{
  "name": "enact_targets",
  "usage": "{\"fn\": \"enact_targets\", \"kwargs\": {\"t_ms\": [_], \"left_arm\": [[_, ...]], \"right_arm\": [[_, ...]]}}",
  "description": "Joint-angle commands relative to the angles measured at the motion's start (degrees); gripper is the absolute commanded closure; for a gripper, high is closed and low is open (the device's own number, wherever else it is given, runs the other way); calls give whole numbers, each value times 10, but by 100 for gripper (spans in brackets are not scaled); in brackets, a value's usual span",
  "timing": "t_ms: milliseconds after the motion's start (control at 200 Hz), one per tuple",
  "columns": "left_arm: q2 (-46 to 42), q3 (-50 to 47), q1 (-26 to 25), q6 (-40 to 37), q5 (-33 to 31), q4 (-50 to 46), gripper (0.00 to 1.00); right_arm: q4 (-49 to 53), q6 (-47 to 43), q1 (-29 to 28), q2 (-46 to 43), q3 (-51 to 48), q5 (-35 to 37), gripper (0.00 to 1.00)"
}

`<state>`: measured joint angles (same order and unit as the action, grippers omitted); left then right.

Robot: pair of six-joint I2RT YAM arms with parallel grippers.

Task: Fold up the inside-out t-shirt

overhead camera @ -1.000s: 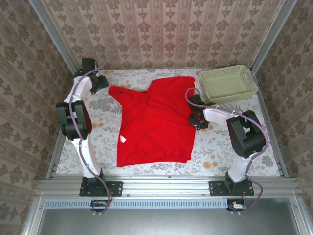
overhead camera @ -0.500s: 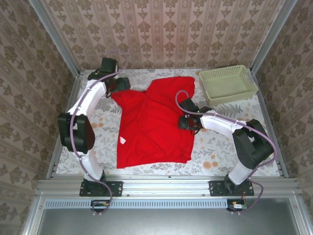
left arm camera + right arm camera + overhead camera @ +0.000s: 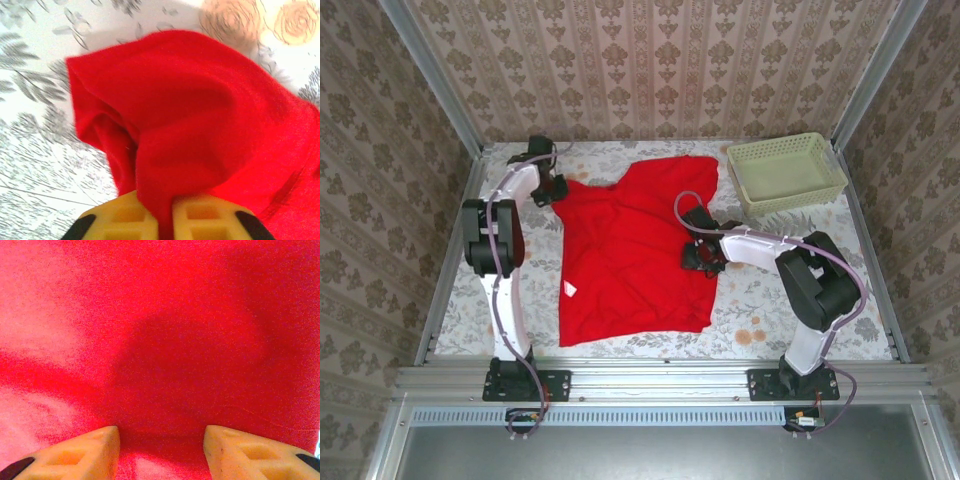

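REMOTE RIG, TABLETOP: From my station I see the shirt (image 3: 635, 255) lying spread out in the middle of the flowered table (image 3: 760, 310), its hem toward the arm bases and its collar end toward the far wall. A small white tag (image 3: 570, 288) shows near its left edge. The left gripper (image 3: 558, 188) sits at the shirt's far left corner, at the sleeve. In the left wrist view its yellow fingers (image 3: 200, 220) are pressed together on a fold of red cloth, which rises bunched from the tabletop into the pinch. The right gripper (image 3: 703, 255) is down on the shirt's right edge, about midway along it. In my right wrist view that gripper's two tips stand spread apart, with flat red cloth beneath and between them and nothing clamped. A pale green basket (image 3: 785, 172) sits at the table's far right corner, just beside the shirt's right shoulder. I cannot tell whether the two touch.
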<state>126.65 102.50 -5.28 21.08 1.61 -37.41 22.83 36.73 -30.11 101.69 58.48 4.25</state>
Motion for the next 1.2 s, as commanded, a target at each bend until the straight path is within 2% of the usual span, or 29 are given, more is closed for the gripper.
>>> {"fn": "enact_targets", "kwargs": {"t_ms": [0,150,245,335,400,420,485,515,620,730,865,1015,1130,1190], "left_arm": [[-5,30,35,6,4,10,96],[-24,26,72,12,20,15,99],[-44,17,79,13,11,19,93],[-58,17,76,12,15,6,82],[-71,16,71,18,-6,-20,75],[-77,13,68,22,-16,-30,71],[-114,-13,63,43,-50,-54,48],[-139,-39,60,53,-57,-54,44],[-250,-162,42,66,-39,-13,39],[-368,-303,4,75,-15,32,35],[-494,-472,-36,107,-1,91,30],[-586,-602,-64,128,15,125,31],[-648,-678,-85,143,20,151,30],[-678,-717,-91,141,22,172,26]], "right_arm": [[11,26,9,17,-40,12,49],[11,24,13,12,-51,16,49],[8,21,14,2,-51,17,49],[1,6,11,-27,-55,13,49],[10,-9,5,-51,-53,19,48],[14,-16,1,-63,-51,22,48],[38,-38,-18,-100,-46,48,43],[49,-47,-29,-116,-44,61,40],[76,-71,-71,-172,-48,89,35],[99,-85,-129,-214,-64,91,34],[94,-78,-222,-215,-72,93,34],[53,-69,-304,-172,-64,89,34],[36,-59,-332,-121,-45,89,35],[27,-56,-339,-92,-36,90,38]]}}
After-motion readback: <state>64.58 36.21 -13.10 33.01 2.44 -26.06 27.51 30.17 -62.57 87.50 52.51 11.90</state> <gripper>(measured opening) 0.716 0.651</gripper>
